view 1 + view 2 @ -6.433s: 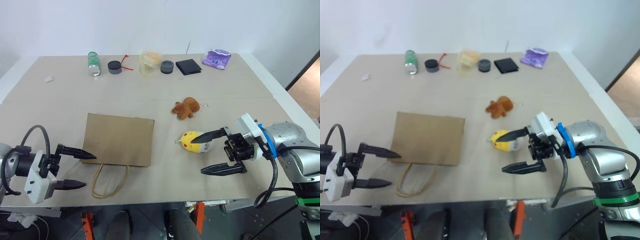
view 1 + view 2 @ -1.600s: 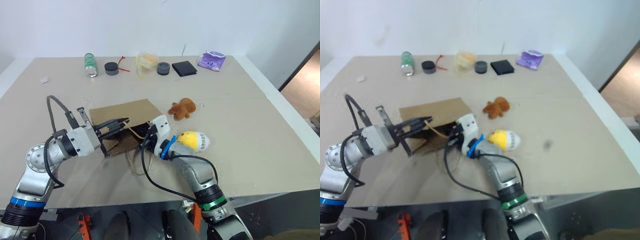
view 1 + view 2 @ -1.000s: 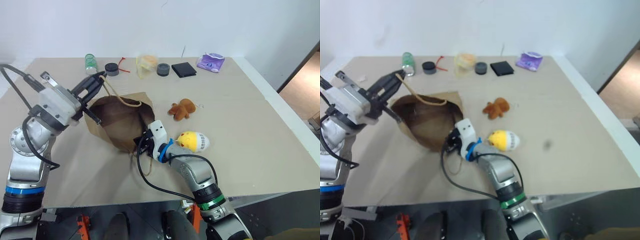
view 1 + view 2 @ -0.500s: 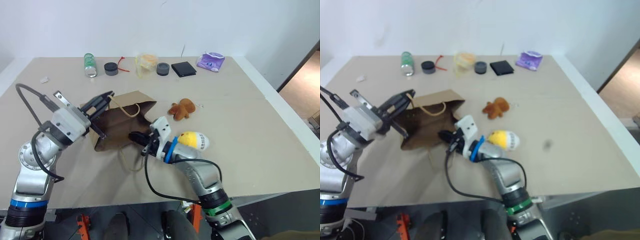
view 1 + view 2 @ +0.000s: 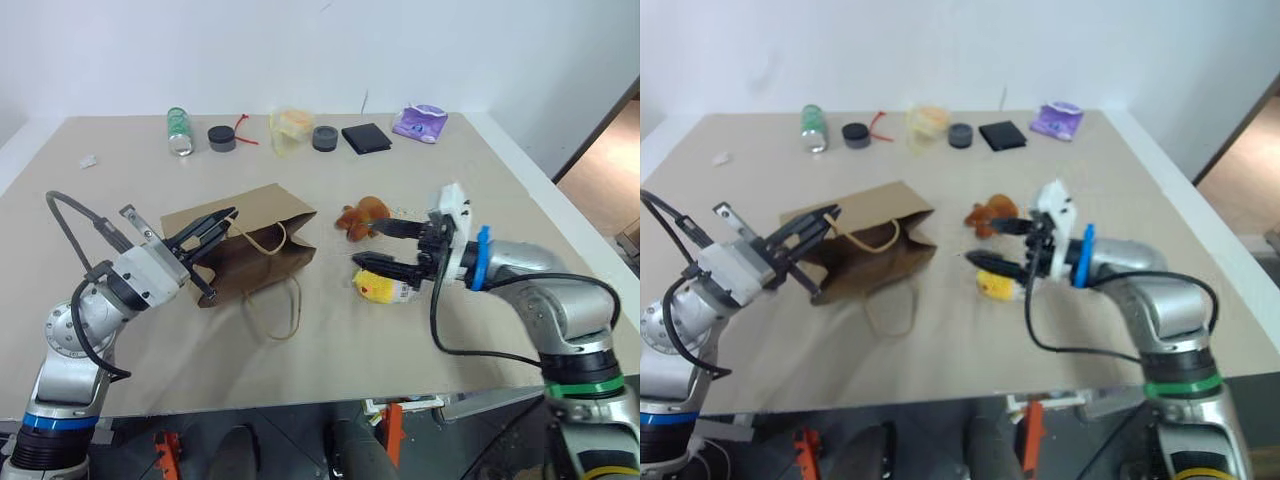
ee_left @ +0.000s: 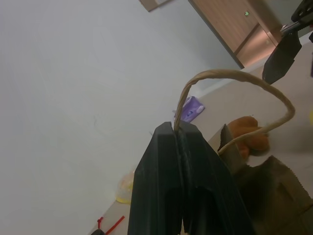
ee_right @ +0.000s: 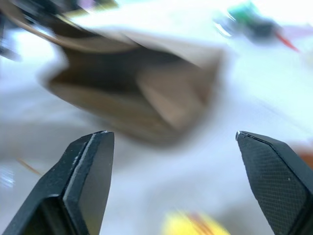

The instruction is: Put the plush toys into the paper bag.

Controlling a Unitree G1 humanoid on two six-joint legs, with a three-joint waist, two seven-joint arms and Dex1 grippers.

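Beige table (image 5: 150, 400) against a white wall: along its far edge we note a green can (image 5: 179, 129), two dark discs (image 5: 222, 136), a clear bag (image 5: 292, 127), a black wallet (image 5: 366, 137) and a purple packet (image 5: 421, 122), all well apart from the work.

Mid-table, the paper bag (image 5: 250, 245) lies with its mouth facing the right gripper (image 5: 378, 246). The left gripper (image 5: 222, 222) is clamped tight on one handle (image 6: 234, 78); the other handle (image 5: 275, 315) lies loose on the table.

We find the right gripper's fingers spread wide, holding nothing, the bear (image 5: 360, 216) just behind them and the chick (image 5: 382, 288) under the lower finger.

Left wrist view shows the pinched handle; right wrist view shows the bag's dark mouth between the fingers.
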